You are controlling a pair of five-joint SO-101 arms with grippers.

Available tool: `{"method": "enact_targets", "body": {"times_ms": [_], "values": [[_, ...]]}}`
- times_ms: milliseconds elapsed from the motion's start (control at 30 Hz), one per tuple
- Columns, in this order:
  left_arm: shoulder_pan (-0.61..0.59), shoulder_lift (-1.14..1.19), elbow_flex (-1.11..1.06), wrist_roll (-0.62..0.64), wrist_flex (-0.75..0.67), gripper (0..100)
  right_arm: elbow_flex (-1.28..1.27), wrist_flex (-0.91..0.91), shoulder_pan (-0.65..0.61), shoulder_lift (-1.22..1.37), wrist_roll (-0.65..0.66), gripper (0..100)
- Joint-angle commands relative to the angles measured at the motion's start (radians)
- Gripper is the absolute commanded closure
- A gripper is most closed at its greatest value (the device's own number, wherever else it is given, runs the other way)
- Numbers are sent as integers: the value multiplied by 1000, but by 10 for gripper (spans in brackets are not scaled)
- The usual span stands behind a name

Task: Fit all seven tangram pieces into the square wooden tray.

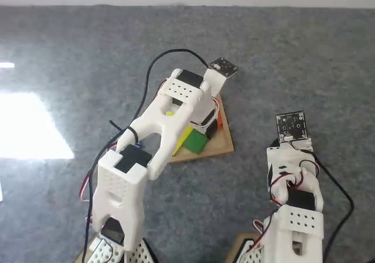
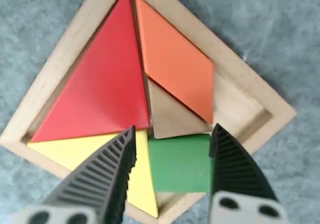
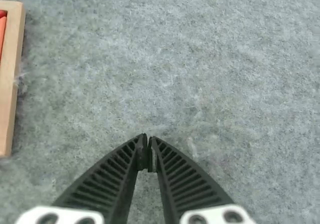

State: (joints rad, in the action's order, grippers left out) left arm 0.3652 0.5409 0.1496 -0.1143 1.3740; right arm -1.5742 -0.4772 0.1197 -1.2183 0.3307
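Left wrist view: the left gripper (image 2: 172,134) is released, its jaws spread to either side of the green square (image 2: 180,164), with one finger close to the square's edge and the other over the yellow triangle (image 2: 100,156). Beyond them lie the red triangle (image 2: 100,84), the orange parallelogram (image 2: 175,59) and a bare triangular gap of floor in the wooden tray (image 2: 60,59). In the high view the square sits toward 6 o'clock in the tray, seemingly not quite flat. The right gripper (image 3: 148,144), clenched on nothing, hangs over the carpet (image 3: 225,59) at about 4 o'clock from the tray. The step in hand looks like seating the square. The next move calls for settling it flush against the yellow edge without disturbing its neighbours.
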Motion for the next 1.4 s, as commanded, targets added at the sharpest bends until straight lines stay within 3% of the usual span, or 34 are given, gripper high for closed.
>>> {"method": "enact_targets", "body": {"times_ms": [0, 200, 400, 600, 1133, 1367], "values": [[2, -32, 45, -41, 60, 792, 9, 25, 10, -27, 9, 992], [0, -199, -101, -68, 137, 798, 9, 25, 10, -27, 11, 992], [0, -511, -363, -75, 41, 798, 9, 25, 10, -27, 11, 992], [-41, -479, -570, -109, -107, 798, 9, 25, 10, -27, 11, 992], [-71, -204, -317, -101, -152, 798, 9, 25, 8, -27, 11, 992], [-68, -216, -248, -104, -48, 798, 9, 25, 8, -27, 11, 992]]}}
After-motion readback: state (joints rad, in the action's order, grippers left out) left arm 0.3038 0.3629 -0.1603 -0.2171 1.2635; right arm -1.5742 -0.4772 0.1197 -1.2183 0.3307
